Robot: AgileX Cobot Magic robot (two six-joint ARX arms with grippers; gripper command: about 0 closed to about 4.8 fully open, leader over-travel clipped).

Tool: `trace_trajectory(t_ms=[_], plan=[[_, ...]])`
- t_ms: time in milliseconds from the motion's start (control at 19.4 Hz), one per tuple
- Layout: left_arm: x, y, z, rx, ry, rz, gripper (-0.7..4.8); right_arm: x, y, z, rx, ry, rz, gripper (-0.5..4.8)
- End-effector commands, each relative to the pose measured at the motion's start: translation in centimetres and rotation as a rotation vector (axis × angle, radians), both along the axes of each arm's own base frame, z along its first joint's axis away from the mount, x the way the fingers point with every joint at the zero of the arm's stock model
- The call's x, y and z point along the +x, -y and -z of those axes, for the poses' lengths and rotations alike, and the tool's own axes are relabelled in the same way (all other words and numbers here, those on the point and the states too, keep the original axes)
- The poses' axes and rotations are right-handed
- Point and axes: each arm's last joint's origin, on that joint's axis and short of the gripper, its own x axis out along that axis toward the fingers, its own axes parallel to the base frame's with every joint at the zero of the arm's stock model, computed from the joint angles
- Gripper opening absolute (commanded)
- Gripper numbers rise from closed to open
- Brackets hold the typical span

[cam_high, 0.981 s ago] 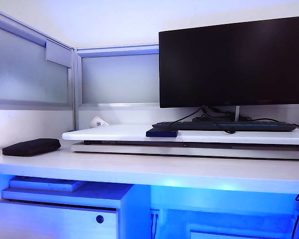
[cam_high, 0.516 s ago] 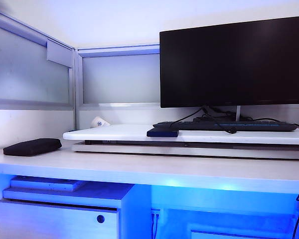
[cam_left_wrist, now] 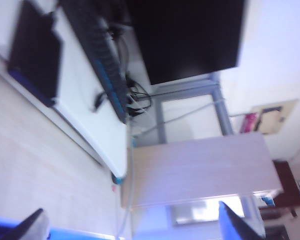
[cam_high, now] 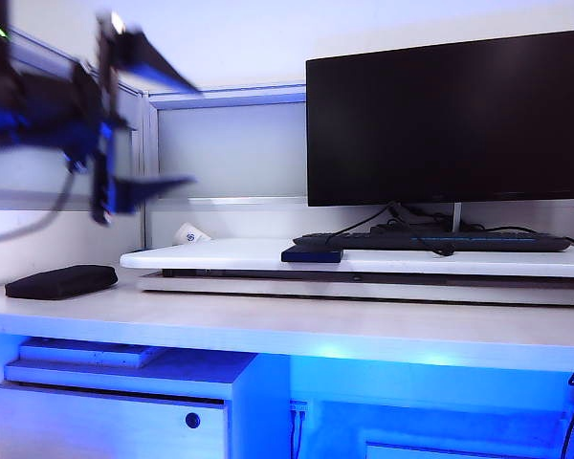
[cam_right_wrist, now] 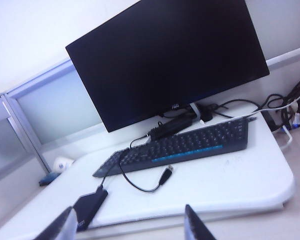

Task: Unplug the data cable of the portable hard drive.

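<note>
- Black, flat and sharp-edged, the portable hard drive (cam_right_wrist: 90,207) lies at the front edge of the raised white desk platform (cam_right_wrist: 250,175), just in front of the near end of the long black keyboard with a blue stripe (cam_right_wrist: 182,146); it shows too in the exterior view (cam_high: 311,254) and the left wrist view (cam_left_wrist: 34,52).
- A thin dark data cable (cam_right_wrist: 127,177) runs from the drive's corner, loops over the white surface and ends in a small pale-tipped plug (cam_right_wrist: 166,174) lying loose beside the keyboard. That far end seems to be in no socket, so the joint to undo is probably the one at the drive.
- The left gripper (cam_high: 139,115), blurred, hangs high at the left of the exterior view, well apart from the drive. Its two dark fingers are spread wide with nothing between them, likely ready for an approach; its own view (cam_left_wrist: 135,227) shows the tips far apart.
- The right gripper (cam_right_wrist: 127,225) appears only in its wrist view, with two pale fingertips (cam_right_wrist: 196,224) standing apart and nothing held, looking over the drive from a distance.
- A soft rounded black pouch (cam_high: 61,281) sits on the lower desk, away from the work.
- The wide black monitor (cam_right_wrist: 165,60) carries a small pale logo at its lower edge, too small to read. A white paper cup on its side (cam_high: 191,234) bears a blue mark, also unreadable.
</note>
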Motion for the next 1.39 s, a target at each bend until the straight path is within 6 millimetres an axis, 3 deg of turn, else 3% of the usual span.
trace_trajectory(t_ms=[52, 155, 413, 568, 774, 981, 1393], plan=[[2.4, 1.2, 0.4, -0.006, 0.01, 0.017, 4.79, 0.2, 0.0, -1.8, -0.001, 0.016, -0.008, 3.01], [3.8, 1.7, 0.6, -0.007, 0.013, 0.018, 4.79, 1.1, 0.1, -2.8, -0.001, -0.009, -0.014, 3.51], [6.0, 2.8, 1.4, -0.012, -0.008, 0.027, 4.79, 5.6, 0.1, -5.4, -0.021, -0.065, -0.124, 3.51], [7.1, 4.2, 2.7, -0.021, -0.046, 0.05, 4.79, 9.3, 0.3, -7.2, -0.032, -0.122, -0.185, 3.79], [8.5, 6.3, 4.0, -0.029, -0.072, 0.077, 4.79, 12.4, 0.0, -8.7, -0.048, -0.147, -0.266, 3.79], [10.7, 8.3, 5.4, -0.04, -0.11, 0.102, 4.79, 13.6, -1.3, -8.4, -0.101, -0.166, -0.301, 3.81], [12.5, 9.2, 7.7, -0.007, -0.158, 0.069, 4.79, 14.5, -2.7, -7.5, -0.111, -0.193, -0.338, 3.81]])
